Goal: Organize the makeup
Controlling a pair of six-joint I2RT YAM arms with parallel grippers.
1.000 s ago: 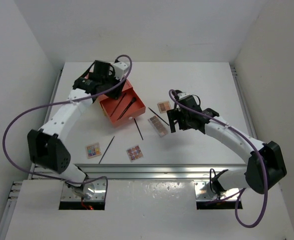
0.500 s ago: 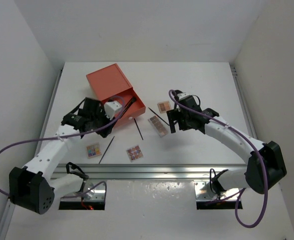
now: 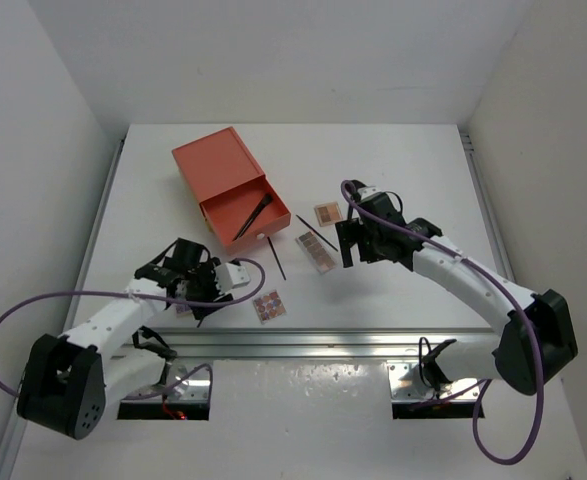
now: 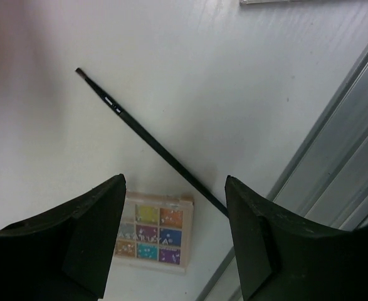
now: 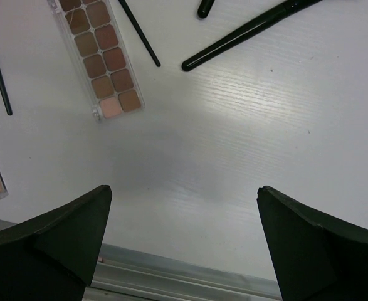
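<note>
1. Lowest in the top view, the left gripper [image 4: 174, 188] hung low over the table [image 4: 234, 75] beside the rail [image 4: 353, 150]. Its jaws were about half open and held nothing.
2. A bright palette [image 4: 153, 233] lay flat at the bottom of the left wrist view, beneath the gap between the fingers. Whether either pad touched it could not be told.
3. A stick [image 4: 149, 138] ran diagonally from upper left toward the right finger, passing just beside the bright palette.
4. To the right in the top view, a second palette [image 3: 268, 306] lay alone, apart from both arms.
5. Right of centre, the right gripper [image 5: 184, 191] hovered over bare table with its jaws spread wide and empty. A long palette [image 5: 102, 59] sat upper left in its wrist view and a brush [image 5: 252, 28] upper right, both ahead of the fingers and untouched.
6. Farthest, upper left of centre, the box [image 3: 223, 175] stood with its drawer pulled open and a second brush [image 3: 253, 217] lying inside.
7. The step in hand looked like picking up the stick. The next move would call for lowering squarely onto it and closing on its thin shaft. It would also have to keep clear of the bright palette before carrying the stick up to the drawer.
</note>
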